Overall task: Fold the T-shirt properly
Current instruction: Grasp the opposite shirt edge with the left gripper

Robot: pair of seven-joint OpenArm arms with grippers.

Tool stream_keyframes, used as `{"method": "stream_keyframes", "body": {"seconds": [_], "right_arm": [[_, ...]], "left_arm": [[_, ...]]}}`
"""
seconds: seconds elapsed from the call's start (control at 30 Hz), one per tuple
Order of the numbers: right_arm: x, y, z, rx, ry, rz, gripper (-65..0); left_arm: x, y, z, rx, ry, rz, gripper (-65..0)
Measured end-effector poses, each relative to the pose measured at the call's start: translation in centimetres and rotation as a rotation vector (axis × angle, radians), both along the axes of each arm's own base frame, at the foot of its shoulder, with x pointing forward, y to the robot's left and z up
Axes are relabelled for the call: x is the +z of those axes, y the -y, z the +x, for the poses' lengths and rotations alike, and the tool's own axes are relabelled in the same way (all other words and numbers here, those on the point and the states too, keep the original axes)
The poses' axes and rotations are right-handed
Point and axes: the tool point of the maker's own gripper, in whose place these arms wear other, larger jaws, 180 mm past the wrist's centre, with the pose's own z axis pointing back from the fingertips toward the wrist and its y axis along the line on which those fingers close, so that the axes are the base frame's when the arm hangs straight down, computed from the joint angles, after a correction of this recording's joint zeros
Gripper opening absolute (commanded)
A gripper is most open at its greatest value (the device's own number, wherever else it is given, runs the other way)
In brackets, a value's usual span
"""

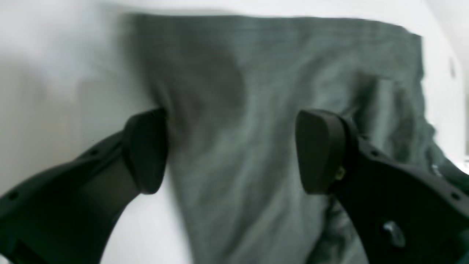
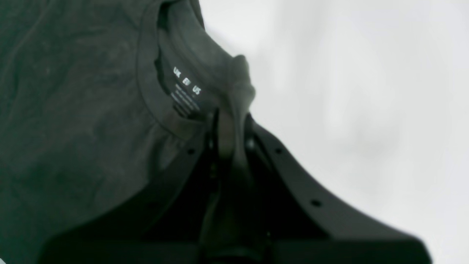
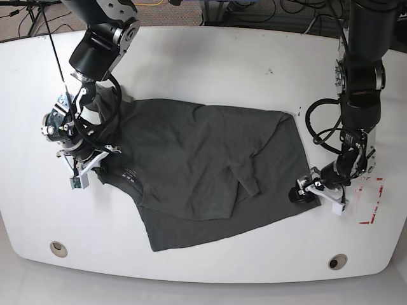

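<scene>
Nearest the base camera, the front edge of the white bench (image 3: 203,270) shows two small round fittings, one toward each corner. Just beyond them lies the T-shirt (image 3: 197,171), dark charcoal grey, spread across the middle of the bench with wrinkles and one sleeve folded inward over its body. Its hem side reaches toward the left gripper (image 3: 304,190), which sits low at the shirt's edge on that view's right. In the left wrist view those fingers (image 1: 144,150) stand wide apart with cloth lying between and beneath them, and they grip nothing. Red tape marks (image 3: 372,203) lie on the bench just beside this arm.

On the other side of the base view, the right gripper (image 3: 95,166) is at the collar end of the shirt. Its wrist view shows the fingers (image 2: 220,135) pinched tight together on a ridge of fabric at the ribbed neck, right beside the small label (image 2: 187,93) with pale lettering inside the collar.

Farther back, the bare bench runs to its rear edge, where cables (image 3: 254,13) trail on the floor behind.
</scene>
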Motion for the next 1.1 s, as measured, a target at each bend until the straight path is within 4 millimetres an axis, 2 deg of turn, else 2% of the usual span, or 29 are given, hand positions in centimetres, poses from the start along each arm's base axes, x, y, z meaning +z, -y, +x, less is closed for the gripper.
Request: {"method": "stream_keyframes", "body": {"seconds": [0.1,0.23,0.3,0.4,0.7,0.8,0.97,1.1], "right_arm": [[0.0,0.0,0.0,0.0,0.001,0.0,-65.0],[0.0,0.1,0.0,-0.001,-0.001,-0.002,-65.0],[-0.1,0.0,0.0,-0.001,-0.002,-0.001,-65.0],[0.0,0.0,0.0,-0.001,-0.002,-0.001,-65.0],[-0.1,0.1,-0.1,-0.001,-0.003,-0.003,-65.0],[0.6,0.2,-0.1,-0.001,0.01,-0.019,-65.0],[3.3,0.8,0.0,0.006,0.062,-0.091,-65.0],[4.8,0.0,-0.2,0.055,0.064,-0.171,-65.0]], "left_arm": [[0.0,0.9,0.2,-0.003,0.01,-0.014,-31.8],[-0.5,1.1,0.0,0.0,0.001,-0.013,-49.7],[-0.7,0.9,-0.2,0.003,-0.002,-0.006,-56.5],[-0.9,0.6,-0.2,0.022,0.006,-0.002,-62.6],[-1.1,0.5,-0.3,0.032,0.013,-0.003,-65.0],[-0.9,0.3,-0.2,0.043,0.017,-0.01,-65.0],[-0.3,-2.0,-0.5,0.123,0.042,-0.051,-65.0],[0.6,-4.3,-1.3,0.141,0.082,-0.009,-65.0]]}}
